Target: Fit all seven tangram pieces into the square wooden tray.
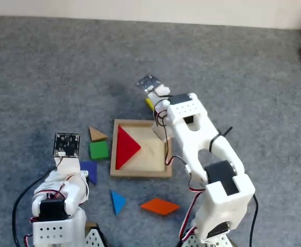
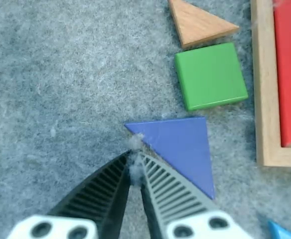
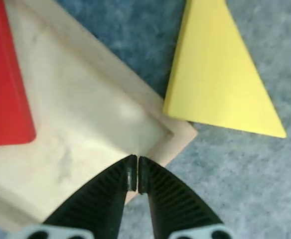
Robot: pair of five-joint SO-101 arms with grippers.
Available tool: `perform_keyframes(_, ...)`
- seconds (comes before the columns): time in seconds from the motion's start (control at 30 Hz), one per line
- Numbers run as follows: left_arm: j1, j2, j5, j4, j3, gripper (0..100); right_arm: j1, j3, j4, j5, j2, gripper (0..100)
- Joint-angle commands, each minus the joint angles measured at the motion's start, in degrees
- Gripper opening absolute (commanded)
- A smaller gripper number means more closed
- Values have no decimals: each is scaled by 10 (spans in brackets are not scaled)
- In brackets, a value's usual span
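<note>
The square wooden tray (image 1: 140, 174) lies near the middle of the surface. It holds one piece, the red triangle (image 1: 124, 146), whose long side runs along the tray wall nearest the left arm and whose point faces the tray's middle. That keeps the rest of the floor bare for the other six, which are out on the surface.

The yellow triangle (image 3: 218, 74) sits just beside the tray's far corner on the right arm's side. The right gripper (image 3: 137, 172) hangs over that same corner with its fingers pressed together and holding nothing. From there it looks better placed to nudge than to pick.

Off the tray's opposite side lie the tan triangle (image 2: 198, 24), the green square (image 2: 210, 74) and the dark blue triangle (image 2: 183, 147), all within the left arm's reach. The left gripper (image 2: 134, 159) is also pinched closed and empty, with its tips at one corner of the dark blue triangle. It is probably lined up on that piece, but it would have to spread before it could lift it.

Nearer the arms' bases, off the tray's near edge, lie the small blue triangle (image 1: 117, 200) and the orange parallelogram (image 1: 160, 206), apart from each other.
</note>
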Motion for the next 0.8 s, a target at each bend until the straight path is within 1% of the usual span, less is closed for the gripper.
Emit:
perform_keyframes(0.0,-6,-3,-1,3,12,5,3,-39,8,8,-54,19)
perform_keyframes(0.2,-6,-3,-1,3,12,5,3,-44,-2,8,-108,19)
perform_keyframes(0.27,-6,-3,-1,3,12,5,8,-44,-36,7,-102,19)
perform_keyframes(0.4,-6,-3,-1,3,12,5,28,-41,-145,7,-57,19)
perform_keyframes(0.5,-6,-3,-1,3,12,5,38,-44,-201,7,-7,19)
perform_keyframes(0.63,-6,-3,-1,3,12,5,43,-44,-228,7,44,19)
perform_keyframes(0.77,-6,-3,-1,3,12,5,40,-41,-228,8,71,19)
